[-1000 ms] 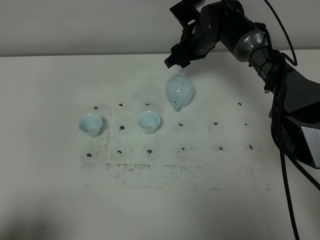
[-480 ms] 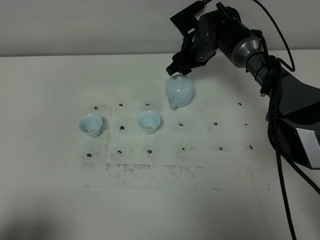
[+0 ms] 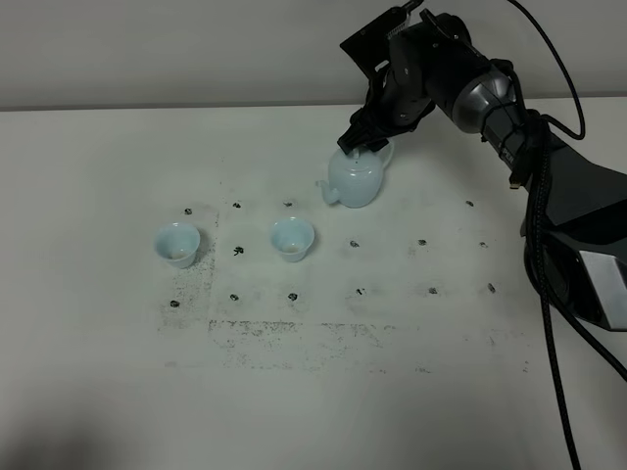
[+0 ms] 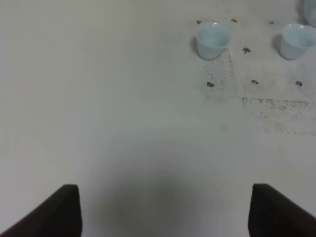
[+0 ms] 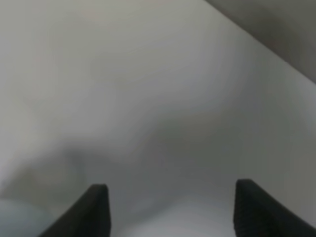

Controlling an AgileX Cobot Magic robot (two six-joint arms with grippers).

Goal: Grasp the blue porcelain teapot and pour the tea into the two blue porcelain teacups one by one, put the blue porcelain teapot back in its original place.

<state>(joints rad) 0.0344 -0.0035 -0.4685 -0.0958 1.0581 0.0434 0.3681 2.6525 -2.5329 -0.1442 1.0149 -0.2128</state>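
Right jaws: part open at the top of the teapot (image 3: pixel 355 181), not gripping it, by the handle (image 3: pixel 385 157), coming down on it from the far-edge side (the high camera shows this best).
Right jaws, my own wrist view: two dark fingertips (image 5: pixel 96 210) set far apart. All else is blur, with a pale blue patch beside one tip that looks like the pot's body.
Left jaws: apart, with nothing between them. The dark tips (image 4: pixel 66 212) stand wide over bare desk (image 3: pixel 98 372).
Teapot, place: toward the far edge of the desk, a little to the right-edge side of the middle.
Teapot, pose: about upright, lid on top, spout (image 3: pixel 324 187) aimed at the left edge, handle on the side facing the right edge.
Teapot, base: I cannot tell whether it rests on the desk or hangs just off it.
Cups: two, upright, mouths up, set apart from each other in a line running along the front edge.
Outer cup (image 3: pixel 176 243): nearer the left edge, well apart from the teapot.
Inner cup (image 3: pixel 292 238): near the teapot, on its front-edge side and slightly toward the left edge, not touching it.
Inside the cups: a darker tint low in each, too small to say what it is.
Desk surface: white, with rows of small black marks (image 3: pixel 355 242) and a smudged grey band (image 3: pixel 294 338) nearer the front edge.
Right arm (image 3: pixel 470 83): reaches in from the right edge, with black cables (image 3: pixel 549 294) along it.
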